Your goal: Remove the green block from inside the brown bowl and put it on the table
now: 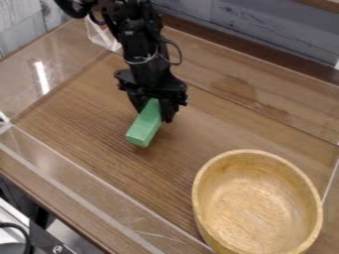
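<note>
Table [252, 109]: brown wood grain, low clear acrylic walls [79, 203] around its edges.
Near right: brown bowl [259, 206], empty, close to the front wall.
Open room: bare wood between bowl and block.
Green block [146, 127]: tilted, lower end at the table, well left of the bowl.
End effector [155, 103]: pointing down, pinching the block's upper end.

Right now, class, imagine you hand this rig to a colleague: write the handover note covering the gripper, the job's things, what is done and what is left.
Gripper: shut on the green block, pointing steeply down.
Green block: out of the bowl, tilted, its lower end at or just above the table; contact unclear.
Brown bowl: empty, at the table's near right.
Done: block taken out and carried over bare tabletop.
Left: set it down, open, withdraw.
</note>
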`<state>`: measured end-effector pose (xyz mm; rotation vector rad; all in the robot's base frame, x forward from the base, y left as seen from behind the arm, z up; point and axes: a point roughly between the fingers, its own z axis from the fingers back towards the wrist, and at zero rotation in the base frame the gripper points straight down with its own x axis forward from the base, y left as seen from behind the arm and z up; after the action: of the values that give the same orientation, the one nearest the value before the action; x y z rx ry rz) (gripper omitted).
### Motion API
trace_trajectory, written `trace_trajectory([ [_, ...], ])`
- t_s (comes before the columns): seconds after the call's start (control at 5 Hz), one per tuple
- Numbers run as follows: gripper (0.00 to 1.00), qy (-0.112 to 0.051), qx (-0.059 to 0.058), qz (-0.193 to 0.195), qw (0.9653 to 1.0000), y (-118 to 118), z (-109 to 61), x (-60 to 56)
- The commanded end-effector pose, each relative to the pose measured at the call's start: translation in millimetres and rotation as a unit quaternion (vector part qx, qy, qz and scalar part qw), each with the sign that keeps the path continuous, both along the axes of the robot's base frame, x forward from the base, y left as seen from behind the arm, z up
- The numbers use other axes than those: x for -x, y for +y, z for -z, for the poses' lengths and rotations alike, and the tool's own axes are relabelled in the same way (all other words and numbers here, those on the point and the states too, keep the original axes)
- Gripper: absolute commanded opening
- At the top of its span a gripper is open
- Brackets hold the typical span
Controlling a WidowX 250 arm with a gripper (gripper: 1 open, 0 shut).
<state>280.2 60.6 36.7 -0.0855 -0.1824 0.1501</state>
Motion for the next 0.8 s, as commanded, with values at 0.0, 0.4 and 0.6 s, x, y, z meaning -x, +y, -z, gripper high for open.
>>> trace_trajectory([
  [0.0, 0.0, -0.019, -0.005, -0.004, 0.9998, 5.8, -10.6, -10.0],
  [0.4, 0.0, -0.009, -0.003, -0.002, 1.0, 6.5, -9.5, -10.5],
  [0.6, 0.0, -0.004, -0.002, -0.001, 1.0, 6.8, -9.0, -10.8],
])
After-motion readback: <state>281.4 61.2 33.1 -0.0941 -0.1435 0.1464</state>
